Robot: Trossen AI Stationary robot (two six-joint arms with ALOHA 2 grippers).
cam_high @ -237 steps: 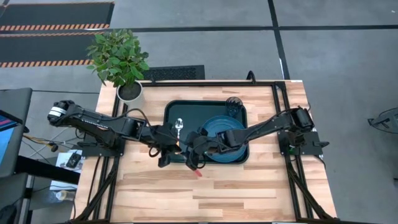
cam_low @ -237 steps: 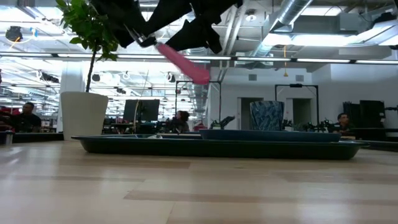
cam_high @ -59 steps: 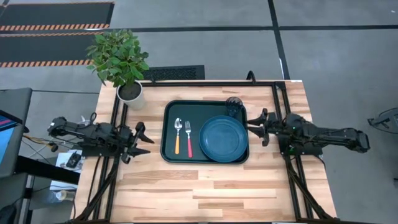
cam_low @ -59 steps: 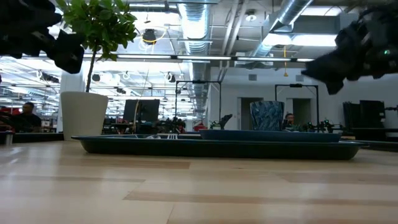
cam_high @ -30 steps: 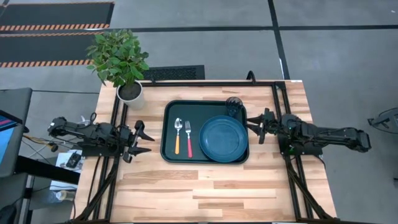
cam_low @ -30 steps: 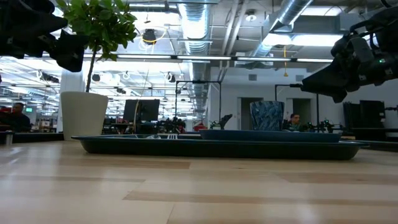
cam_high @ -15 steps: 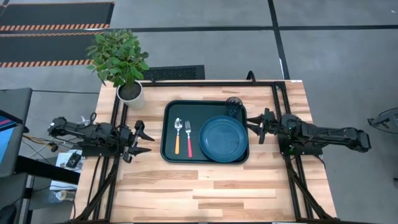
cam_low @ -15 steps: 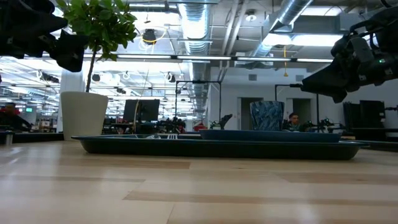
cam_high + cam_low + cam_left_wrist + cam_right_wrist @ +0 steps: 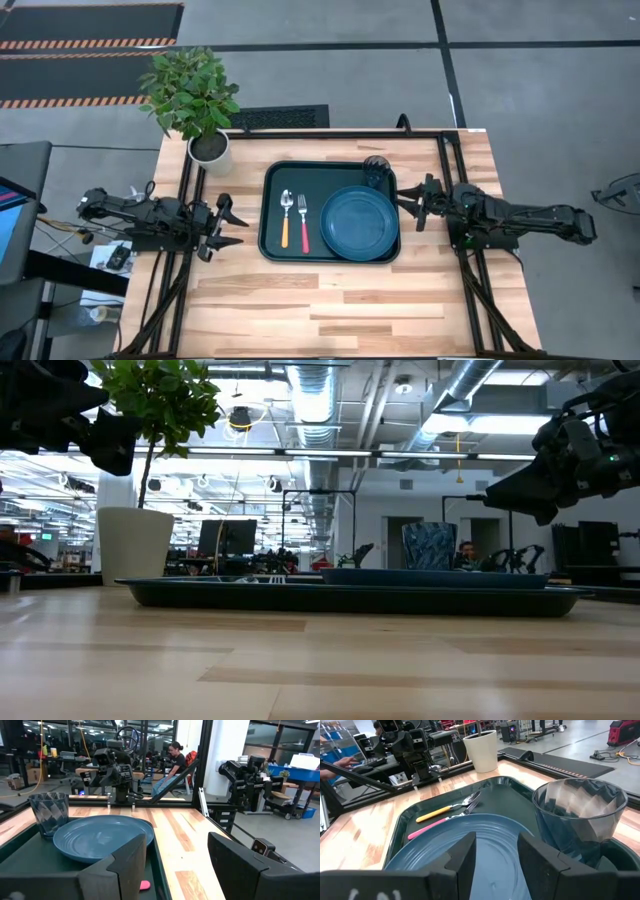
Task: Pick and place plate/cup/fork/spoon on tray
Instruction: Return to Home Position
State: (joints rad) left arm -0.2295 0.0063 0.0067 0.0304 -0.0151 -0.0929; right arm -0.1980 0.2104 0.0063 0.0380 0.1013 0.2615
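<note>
both arms are parked out at the sides of the table and neither is carrying anything. the left end effector hangs above the table off the tray's left edge, near it but apart. its fingers are spread wide with nothing in between, and the left wrist view shows a big gap between them. the right end effector sits just beside the tray's right edge, about level with the cup and the plate's far side. its fingers are parted too, a narrower gap, also empty.

everything is on the dark green tray, which sits mid-table. the orange-handled spoon lies closest to the left arm's side. the red-pink-handled fork is just beside it and parallel, with both metal ends pointing toward the far edge of the table. the blue plate fills the half of the tray nearer the right arm, flat and empty. the dark bluish cup stands upright in the tray's far corner on the right arm's side, just beside the plate's rim. can't tell if they actually touch.

a potted plant in a white pot stands at the far corner of the table on the left arm's side, well apart from the tray.
</note>
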